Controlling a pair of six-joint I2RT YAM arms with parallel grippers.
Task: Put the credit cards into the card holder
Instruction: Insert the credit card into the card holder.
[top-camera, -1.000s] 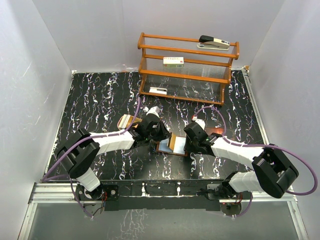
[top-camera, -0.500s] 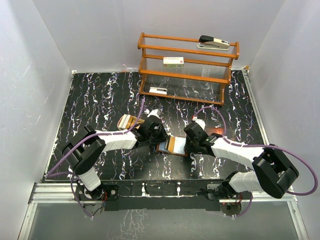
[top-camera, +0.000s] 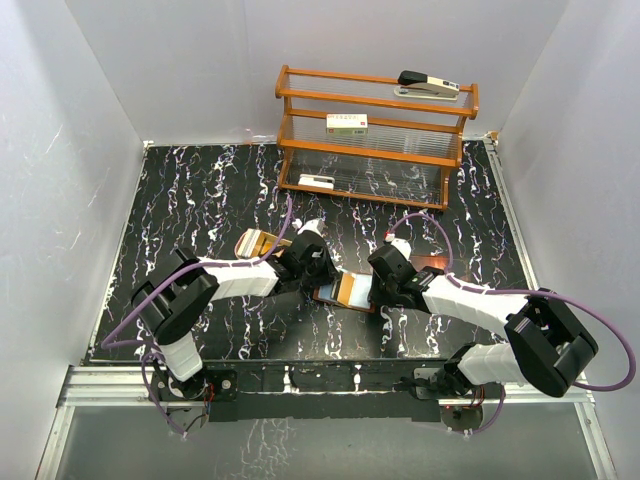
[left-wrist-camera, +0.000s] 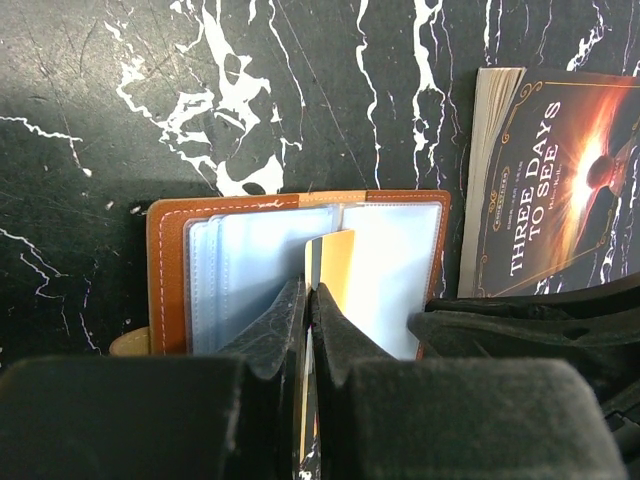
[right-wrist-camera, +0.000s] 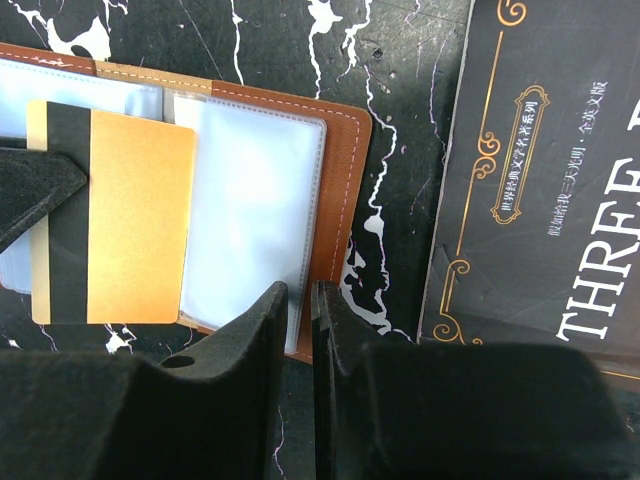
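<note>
Card (left-wrist-camera: 335, 265), thin gold-orange plastic, likely stiff and slippery, pinched by its end in left gripper (left-wrist-camera: 309, 292); right gripper (right-wrist-camera: 300, 292) narrow, hold unclear.

a black, white-veined tabletop (top-camera: 200, 200) is enclosed by plain white walls (top-camera: 170, 60); a wooden shelf rack (top-camera: 375, 135) is set at the far edge.

One brown wallet (top-camera: 345, 291), one gold card (right-wrist-camera: 120, 215), one dark booklet (right-wrist-camera: 540, 190). One wooden rack (top-camera: 375, 135), one stapler (top-camera: 428, 85), two white boxes (top-camera: 347, 123), one tan tray (top-camera: 256, 243).
</note>
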